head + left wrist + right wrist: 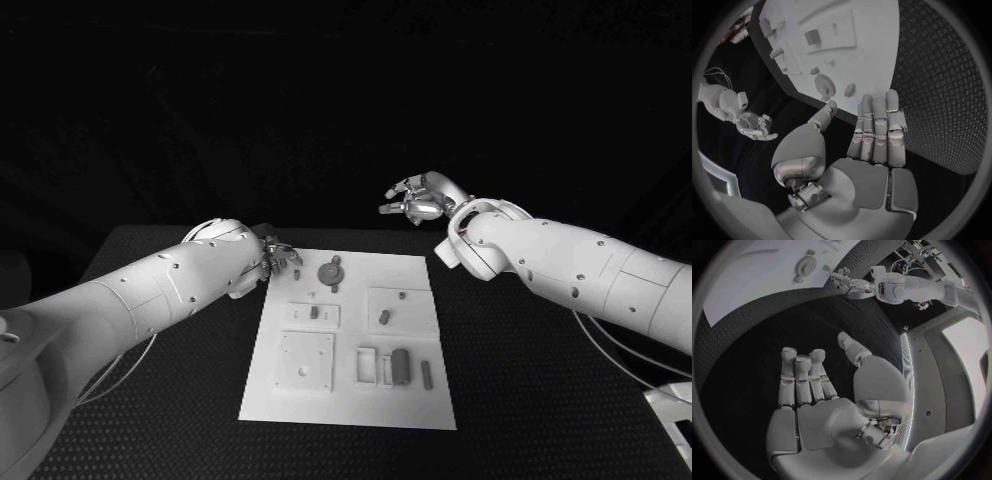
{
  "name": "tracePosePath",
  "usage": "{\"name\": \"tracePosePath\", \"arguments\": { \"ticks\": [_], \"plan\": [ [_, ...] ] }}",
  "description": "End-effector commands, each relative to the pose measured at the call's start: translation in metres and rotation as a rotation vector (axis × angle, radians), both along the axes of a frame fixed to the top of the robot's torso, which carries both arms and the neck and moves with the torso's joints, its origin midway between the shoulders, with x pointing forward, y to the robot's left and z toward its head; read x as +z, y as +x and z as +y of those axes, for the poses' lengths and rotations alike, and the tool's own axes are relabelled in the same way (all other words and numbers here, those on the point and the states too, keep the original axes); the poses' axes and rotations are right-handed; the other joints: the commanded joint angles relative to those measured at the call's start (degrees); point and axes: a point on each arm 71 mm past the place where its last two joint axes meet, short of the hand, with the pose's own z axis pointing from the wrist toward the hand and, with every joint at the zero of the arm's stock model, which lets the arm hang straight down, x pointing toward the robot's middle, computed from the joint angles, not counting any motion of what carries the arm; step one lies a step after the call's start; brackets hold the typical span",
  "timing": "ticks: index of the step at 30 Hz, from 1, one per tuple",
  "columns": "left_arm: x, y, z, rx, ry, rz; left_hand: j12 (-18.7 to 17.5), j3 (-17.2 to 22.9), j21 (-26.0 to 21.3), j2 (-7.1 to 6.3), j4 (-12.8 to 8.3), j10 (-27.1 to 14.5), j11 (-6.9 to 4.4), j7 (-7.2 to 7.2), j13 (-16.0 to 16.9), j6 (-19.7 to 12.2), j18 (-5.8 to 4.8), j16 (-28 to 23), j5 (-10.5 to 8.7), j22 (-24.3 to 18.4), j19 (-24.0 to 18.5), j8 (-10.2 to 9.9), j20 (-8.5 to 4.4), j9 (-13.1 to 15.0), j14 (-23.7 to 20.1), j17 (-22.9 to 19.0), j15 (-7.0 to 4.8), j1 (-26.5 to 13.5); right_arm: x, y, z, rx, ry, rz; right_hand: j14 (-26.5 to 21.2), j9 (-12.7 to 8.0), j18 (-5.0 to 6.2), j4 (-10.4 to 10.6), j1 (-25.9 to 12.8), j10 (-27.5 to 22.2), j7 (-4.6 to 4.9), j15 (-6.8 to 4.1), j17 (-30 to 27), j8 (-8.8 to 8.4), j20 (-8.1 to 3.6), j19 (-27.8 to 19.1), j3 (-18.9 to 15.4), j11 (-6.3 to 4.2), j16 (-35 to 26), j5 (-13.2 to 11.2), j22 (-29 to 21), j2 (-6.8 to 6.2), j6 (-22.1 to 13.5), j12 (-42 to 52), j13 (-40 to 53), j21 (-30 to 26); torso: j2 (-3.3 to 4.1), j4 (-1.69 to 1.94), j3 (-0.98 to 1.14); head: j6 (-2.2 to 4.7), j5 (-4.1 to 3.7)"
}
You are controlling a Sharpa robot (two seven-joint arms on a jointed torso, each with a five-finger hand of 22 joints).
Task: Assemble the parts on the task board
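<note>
Left hand (pixel 274 258) at the far left corner of the task board (pixel 353 400), fingers straight and close together, thumb apart, palm bare, holding nothing. White task board flat in the middle of the black table (pixel 548 400). Round part (pixel 332 270) near the far edge, just right of the left hand; small grey parts (pixel 385 317) scattered on the raised squares and in the slots toward the near edge. Right hand (pixel 421 200) raised beyond the far right corner, off the board, fingers close together, thumb apart, nothing held.
</note>
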Motion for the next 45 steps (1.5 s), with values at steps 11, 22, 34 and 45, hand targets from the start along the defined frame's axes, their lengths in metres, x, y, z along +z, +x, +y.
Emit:
{"name": "tracePosePath", "arguments": {
  "ticks": [11,22,34,45],
  "plan": [
    [-0.005,0.001,-0.006,-0.036,0.013,0.028,-0.80,-0.11,-0.69,0.89,1.12,0.65,-0.01,-0.14,-0.62,1.29,-0.69,-0.46,-0.22,-0.13,0.41,-0.33,-0.03,-1.12,0.43,-0.12,0.01,-1.06,0.000,0.000,0.005,0.018,0.000,0.004,-0.45,-0.12,0.74,0.34,-0.65,-8.77,0.37,-0.06,-0.10,0.14,-0.04,-0.25,-0.01,0.90,0.24,-0.11,0.22,0.07,-0.02,0.39,-0.07,-0.24,-0.11,-0.05,-0.03,-0.21,-0.02],
    [-0.008,0.003,-0.004,-0.030,0.009,0.028,-2.13,-0.18,-1.19,2.22,0.64,1.09,0.09,-0.13,-1.72,2.20,-0.67,-0.91,-0.21,-0.07,0.36,-1.54,0.13,-2.54,0.44,-0.25,0.19,-0.43,0.000,-0.001,0.006,0.021,0.001,0.005,-0.45,-0.14,0.74,0.35,-0.65,-8.78,0.37,-0.06,-0.11,0.15,-0.05,-0.25,-0.02,0.91,0.25,-0.11,0.23,0.05,-0.03,0.40,-0.08,-0.24,-0.07,-0.02,0.00,-0.29,-0.28],
    [-0.010,0.004,-0.004,-0.026,-0.010,0.034,-3.60,-0.30,-1.58,3.43,-0.25,1.97,0.14,-0.11,-2.84,2.87,-0.65,-1.19,-0.21,0.07,0.48,-2.47,0.23,-3.60,0.56,-0.28,0.28,0.51,0.000,-0.001,0.008,0.023,0.002,0.004,-0.46,-0.16,0.74,0.36,-0.64,-8.78,0.37,-0.05,-0.12,0.17,-0.05,-0.25,-0.02,0.91,0.26,-0.11,0.24,0.04,-0.03,0.42,-0.10,-0.24,-0.05,-0.03,-0.03,-0.71,-0.67],
    [-0.013,0.003,-0.008,-0.031,-0.016,0.043,-4.19,-0.53,-1.75,3.31,-0.37,2.26,0.19,-0.06,-3.25,3.00,-0.65,-1.32,-0.22,0.11,0.52,-2.81,0.27,-3.97,0.56,-0.31,0.31,0.44,0.000,-0.001,0.010,0.027,0.003,0.002,-0.50,-0.19,0.74,0.36,-0.63,-8.82,0.38,-0.05,-0.15,0.19,-0.05,-0.29,-0.01,0.91,0.25,-0.11,0.24,0.01,-0.03,0.41,-0.13,-0.27,-0.06,-0.04,0.00,-0.95,-0.87]
  ]
}}
